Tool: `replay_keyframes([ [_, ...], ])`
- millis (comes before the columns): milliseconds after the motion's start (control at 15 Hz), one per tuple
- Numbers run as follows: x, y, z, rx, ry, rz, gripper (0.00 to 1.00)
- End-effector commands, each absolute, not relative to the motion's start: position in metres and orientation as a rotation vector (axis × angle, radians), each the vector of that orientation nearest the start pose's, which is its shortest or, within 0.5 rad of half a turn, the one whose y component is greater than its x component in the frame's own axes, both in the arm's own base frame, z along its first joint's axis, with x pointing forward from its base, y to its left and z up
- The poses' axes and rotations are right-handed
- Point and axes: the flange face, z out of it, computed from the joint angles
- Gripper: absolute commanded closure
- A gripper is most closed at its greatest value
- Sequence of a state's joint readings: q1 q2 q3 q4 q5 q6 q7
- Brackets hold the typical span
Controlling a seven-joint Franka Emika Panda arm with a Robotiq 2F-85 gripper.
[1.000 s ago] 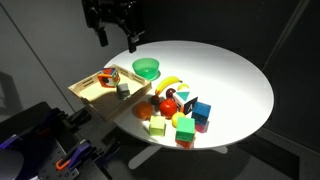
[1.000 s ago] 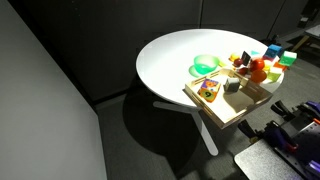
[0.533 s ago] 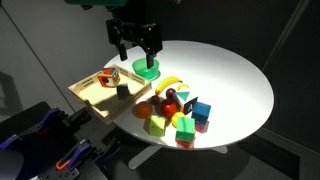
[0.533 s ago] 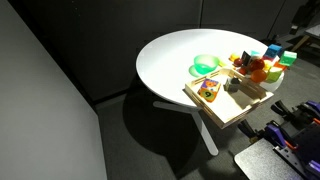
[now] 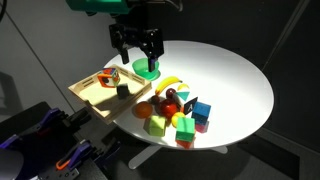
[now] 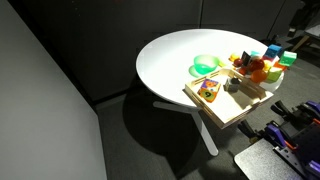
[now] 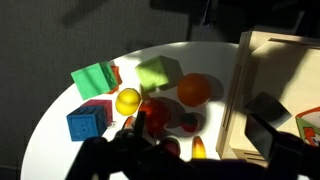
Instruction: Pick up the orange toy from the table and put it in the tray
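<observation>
Gripper (image 5: 138,56): hanging with fingers spread apart, gripping nothing, just past the tray's (image 5: 90,93) corner.
Green bowl (image 5: 147,69): sitting behind the gripper, near that tray corner.
Orange toy (image 7: 194,90): lying on the table (image 5: 230,80), just beside the tray's outer wall.
Coloured blocks (image 7: 94,79): clustering beyond the toy, farther from the tray.
</observation>
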State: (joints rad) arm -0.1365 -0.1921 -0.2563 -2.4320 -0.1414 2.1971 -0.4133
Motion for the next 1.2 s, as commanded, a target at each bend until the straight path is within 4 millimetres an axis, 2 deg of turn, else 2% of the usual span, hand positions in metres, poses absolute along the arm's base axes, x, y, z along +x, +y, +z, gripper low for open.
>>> replay_keyframes([
  [0,0.42,-0.179,0.372,-3.175,-0.178,0.109,0.0],
  [533,0.44,-0.162,0.348,-3.177,-0.271,0.037,0.0],
  [1133,0.458,-0.157,0.296,-3.082,-0.345,-0.042,0.0],
])
